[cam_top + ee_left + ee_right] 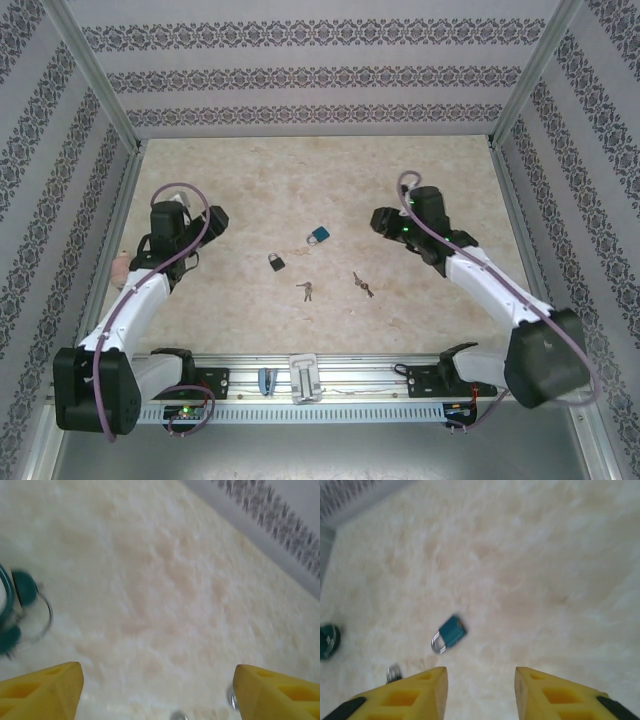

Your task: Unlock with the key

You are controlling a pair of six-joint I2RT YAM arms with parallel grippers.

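A blue padlock [318, 236] lies mid-table, with a black padlock [276, 262] to its lower left. Two small keys [307, 291] [362, 284] lie just nearer the arms. My left gripper [205, 225] hovers left of the locks. In its wrist view it [157, 680] stands open over bare table. My right gripper [385, 220] hovers right of the blue padlock. In the right wrist view the blue padlock [449, 633] lies ahead and left of the open gripper [480, 677], apart from its yellow fingers [415, 692]. Nothing sits between either pair of jaws.
Patterned walls with metal posts [100, 90] close in the table on three sides. A rail [300, 380] runs along the near edge between the arm bases. A pinkish object [120, 265] sits at the table's left edge. A blurred teal object [17, 605] shows at the left.
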